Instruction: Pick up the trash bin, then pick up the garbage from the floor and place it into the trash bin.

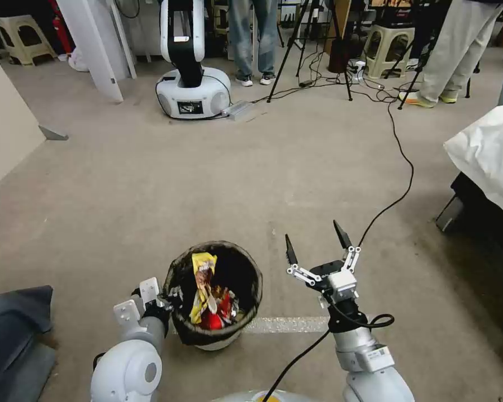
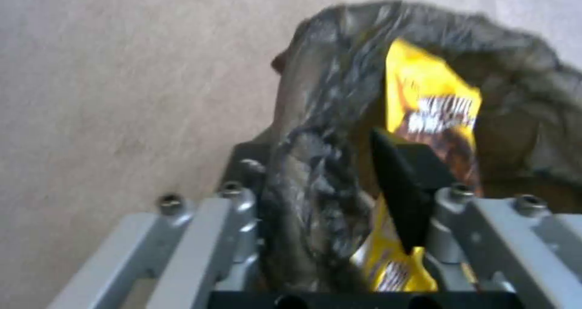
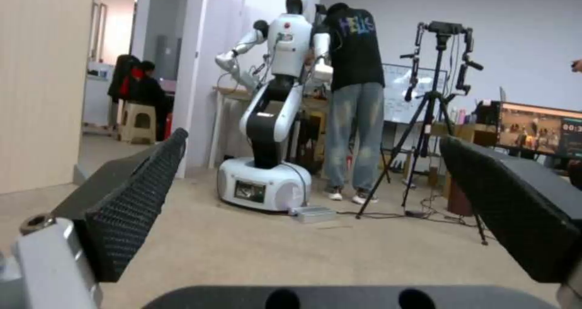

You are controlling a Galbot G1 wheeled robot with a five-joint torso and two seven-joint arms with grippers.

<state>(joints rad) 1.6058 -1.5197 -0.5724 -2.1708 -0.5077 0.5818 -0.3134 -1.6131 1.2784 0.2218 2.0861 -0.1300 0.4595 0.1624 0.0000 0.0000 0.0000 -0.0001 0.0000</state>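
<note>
Around the trash bin [image 1: 217,329] the beige carpet lies bare, with a pale glittery strip [image 1: 288,324] running out from under its right side and a grey-blue cloth heap [image 1: 11,324] well off to its left. Far beyond the bin a second white robot [image 1: 191,84] stands on its round base, tripods [image 1: 313,50] and a black cable [image 1: 399,162] behind and right of it, and a white-covered bed [image 1: 489,156] to the right. The bin stands upright, mouth upward. Inside it the garbage [image 1: 207,296] is piled, a yellow wrapper [image 2: 430,100] standing on end with its long axis running up toward the rim. The left gripper [image 1: 165,298] clamps the bin's left rim, one finger inside, one outside. Right of the bin, the right gripper [image 1: 317,245] hovers empty with its fingers spread wide, pointing away.
</note>
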